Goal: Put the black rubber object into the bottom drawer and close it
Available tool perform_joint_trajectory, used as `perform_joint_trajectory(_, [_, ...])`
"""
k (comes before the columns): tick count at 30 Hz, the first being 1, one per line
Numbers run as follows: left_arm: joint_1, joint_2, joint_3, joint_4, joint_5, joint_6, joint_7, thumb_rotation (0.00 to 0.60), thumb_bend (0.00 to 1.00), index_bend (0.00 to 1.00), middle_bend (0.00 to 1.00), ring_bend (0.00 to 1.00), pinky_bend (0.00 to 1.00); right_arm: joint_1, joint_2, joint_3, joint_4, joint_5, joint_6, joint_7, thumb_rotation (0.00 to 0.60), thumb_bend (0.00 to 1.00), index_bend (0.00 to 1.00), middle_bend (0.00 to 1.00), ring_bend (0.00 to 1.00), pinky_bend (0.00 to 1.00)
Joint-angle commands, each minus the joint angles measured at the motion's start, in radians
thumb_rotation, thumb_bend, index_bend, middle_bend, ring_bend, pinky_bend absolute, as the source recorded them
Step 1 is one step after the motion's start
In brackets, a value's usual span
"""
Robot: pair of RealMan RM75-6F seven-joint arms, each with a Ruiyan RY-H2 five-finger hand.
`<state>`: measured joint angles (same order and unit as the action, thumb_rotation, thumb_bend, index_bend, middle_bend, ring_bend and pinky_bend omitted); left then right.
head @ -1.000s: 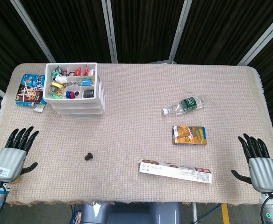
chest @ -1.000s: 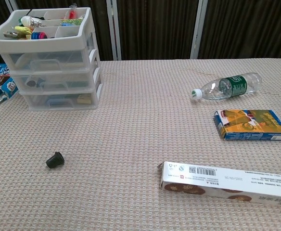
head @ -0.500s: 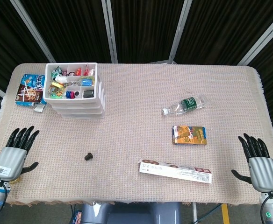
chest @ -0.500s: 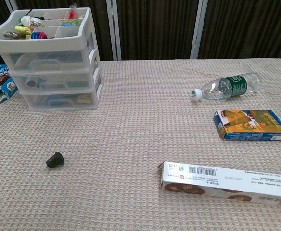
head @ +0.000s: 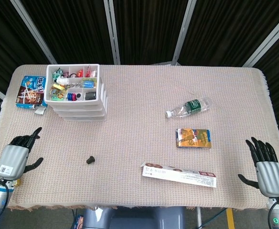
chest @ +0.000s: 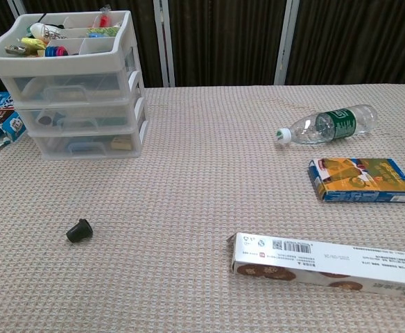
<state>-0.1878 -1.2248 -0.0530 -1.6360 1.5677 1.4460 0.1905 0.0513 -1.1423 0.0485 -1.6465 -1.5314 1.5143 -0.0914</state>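
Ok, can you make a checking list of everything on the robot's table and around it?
Surface: beige woven tablecloth, lying flat.
Job's things: small black rubber object lying alone; white plastic three-drawer organiser, all drawers shut, top tray full of small items.
Clutter: clear plastic bottle with green label on its side; small orange and blue box; long white carton; blue snack box beside the organiser.
Hands: left robot hand with fingers partly curled, holding nothing; right robot hand open, fingers spread, at the table edge.
Cables: black cable at each robot wrist, another off the table's near edge.
Surroundings: dark curtains with white metal poles.
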Motion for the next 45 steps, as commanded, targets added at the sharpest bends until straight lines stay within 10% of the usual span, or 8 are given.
perform_joint_trajectory(1, [-0.048, -0.018, -0.040, -0.056, -0.119, -0.119, -0.115, 0.600, 0.52, 0.00, 0.84, 0.75, 0.68, 0.001, -0.001, 0.001, -0.002, 0.002, -0.003, -0.004, 0.600, 0.02, 0.05, 0.00, 0.00, 0.00])
perform_joint_trajectory(19, [-0.297, -0.101, -0.248, -0.136, -0.826, -0.568, -0.223, 0.600, 0.62, 0.00, 0.93, 0.83, 0.75, 0.002, 0.005, 0.001, -0.001, 0.008, -0.011, 0.007, 0.600, 0.02, 0.05, 0.00, 0.00, 0.00])
perform_joint_trajectory(45, [-0.452, -0.213, -0.304, 0.034, -1.071, -0.671, -0.268, 0.600, 0.63, 0.00, 0.93, 0.83, 0.75, 0.003, 0.006, 0.000, 0.002, 0.003, -0.011, 0.017, 0.600, 0.02, 0.05, 0.00, 0.00, 0.00])
